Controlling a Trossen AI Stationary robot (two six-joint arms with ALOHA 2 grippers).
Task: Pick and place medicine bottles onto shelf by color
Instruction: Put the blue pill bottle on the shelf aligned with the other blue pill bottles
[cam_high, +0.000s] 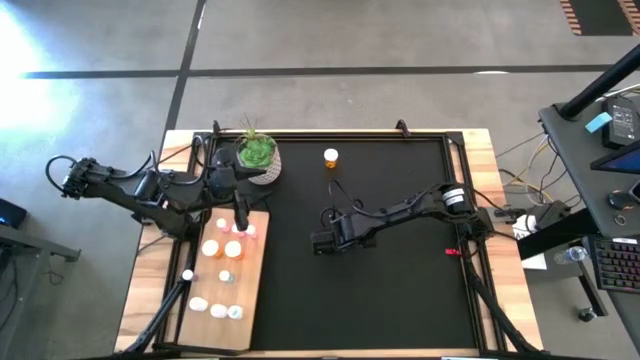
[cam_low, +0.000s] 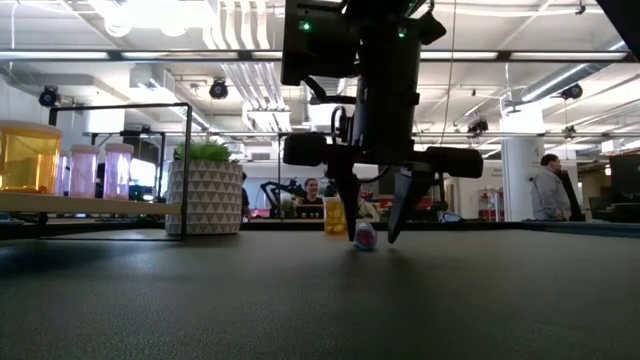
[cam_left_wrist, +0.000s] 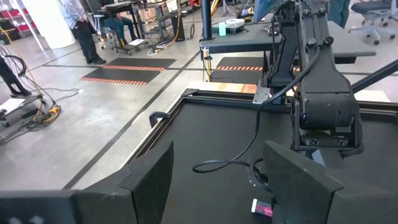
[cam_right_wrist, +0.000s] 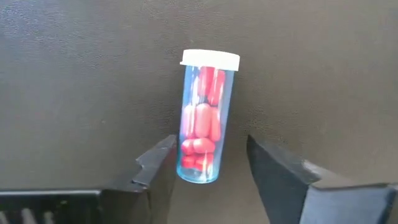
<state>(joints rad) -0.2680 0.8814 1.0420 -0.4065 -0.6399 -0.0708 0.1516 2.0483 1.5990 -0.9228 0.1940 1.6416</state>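
A clear bluish bottle (cam_right_wrist: 204, 118) of red pills lies on its side on the black mat (cam_high: 400, 290), white cap away from my right gripper. My right gripper (cam_right_wrist: 210, 163) is open and low at mid-mat (cam_high: 325, 240). Its fingers stand on either side of the bottle's bottom end, which also shows in the low view (cam_low: 365, 236). My left gripper (cam_high: 240, 215) is open and empty above the far end of the light-wood shelf (cam_high: 255, 290). Orange (cam_high: 213, 248), pink (cam_high: 237, 231) and white (cam_high: 218, 310) bottles stand on the shelf. One orange bottle (cam_high: 331, 157) stands alone on the mat's far side.
A speckled white pot with a green plant (cam_high: 258, 152) stands at the mat's far left, close to my left arm. A cable (cam_high: 340, 195) trails over the mat beside my right arm. People show in the room beyond the table (cam_low: 545, 190).
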